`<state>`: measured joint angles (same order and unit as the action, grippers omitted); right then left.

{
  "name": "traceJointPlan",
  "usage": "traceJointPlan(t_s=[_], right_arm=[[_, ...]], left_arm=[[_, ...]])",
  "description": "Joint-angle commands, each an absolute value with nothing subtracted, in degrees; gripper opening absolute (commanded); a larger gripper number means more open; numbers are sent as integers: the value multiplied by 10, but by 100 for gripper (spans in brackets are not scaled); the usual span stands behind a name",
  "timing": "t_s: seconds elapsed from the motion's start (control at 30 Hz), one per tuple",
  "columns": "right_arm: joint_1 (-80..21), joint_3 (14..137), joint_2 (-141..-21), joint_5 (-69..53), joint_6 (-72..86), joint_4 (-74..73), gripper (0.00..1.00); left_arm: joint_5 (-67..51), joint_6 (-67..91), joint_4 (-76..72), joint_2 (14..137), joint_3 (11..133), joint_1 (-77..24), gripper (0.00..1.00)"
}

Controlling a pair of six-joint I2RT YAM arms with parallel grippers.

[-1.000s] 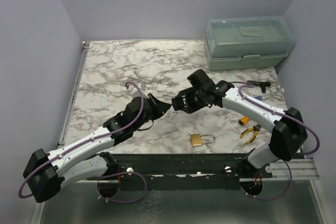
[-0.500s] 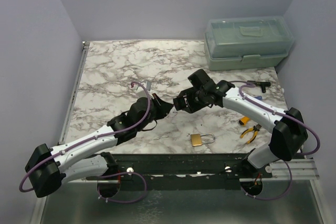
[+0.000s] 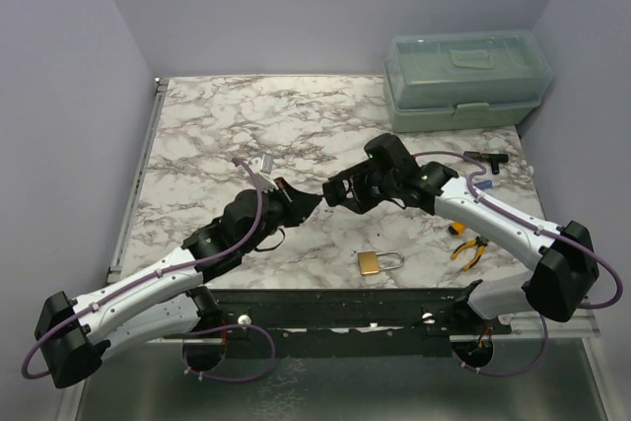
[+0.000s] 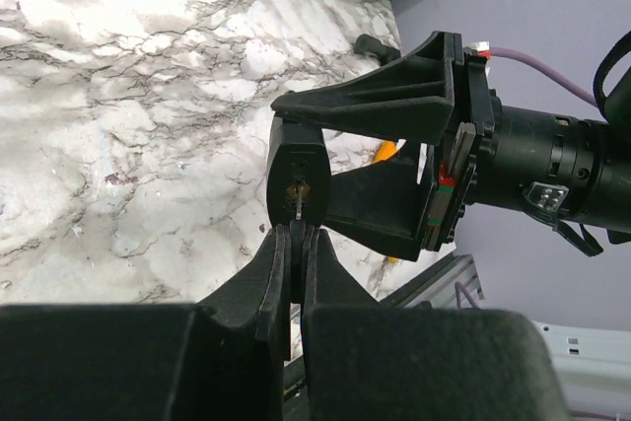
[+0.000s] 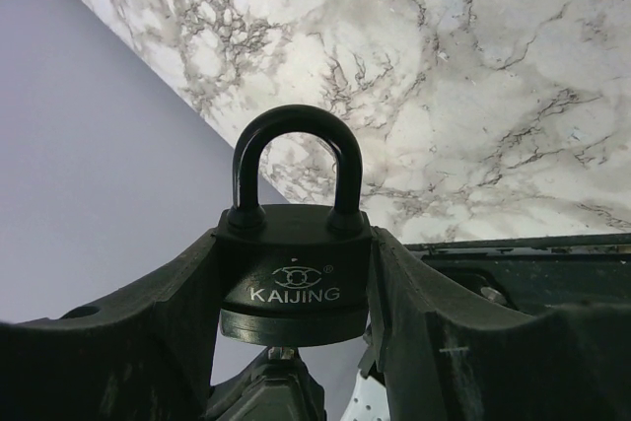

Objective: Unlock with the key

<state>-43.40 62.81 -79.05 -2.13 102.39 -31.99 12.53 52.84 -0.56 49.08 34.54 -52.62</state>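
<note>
Now the right hand (image 3: 340,190) is clamping the black padlock (image 5: 294,258) off the bench (image 3: 217,125), keyhole (image 4: 299,187) facing the left hand (image 4: 297,253). That hand is pinching the key (image 4: 298,208), blade pointing straight into the keyhole (shackle (image 5: 296,120) not yet sprung).

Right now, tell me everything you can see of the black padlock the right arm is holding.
The black padlock looks like matte metal, its rounded body marked KAIJING under a small emblem. The curved shackle is shut, both legs seated in the body. The right pincer clamps its sides, holding it off the table. The key, pinched in the left pincer, meets the keyhole in its base.
</note>
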Motion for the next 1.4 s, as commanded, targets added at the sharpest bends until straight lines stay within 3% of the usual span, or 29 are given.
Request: traceJointPlan(t_s=[0.0,0.17,0.4,0.57,0.83,1.37], right_arm=[[-446,643,-781,-87,1013,-226,0],[-446,656,-785,-112,996,-227,0],[-446,649,-775,-98,981,-223,0],[-446,655,-768,-96,978,-238,0],[-445,662,-758,-100,984,-260,0],[-446,668,-749,-81,986,-270,0]], left_arm=[[84,532,-49,502,325,-533,0],[133,546,-20,530,349,-533,0],[194,707,49,563,365,-535,0],[149,572,19,567,387,-541,0],[71,369,38,475,377,-544,0],[117,454,89,459,387,-543,0]])
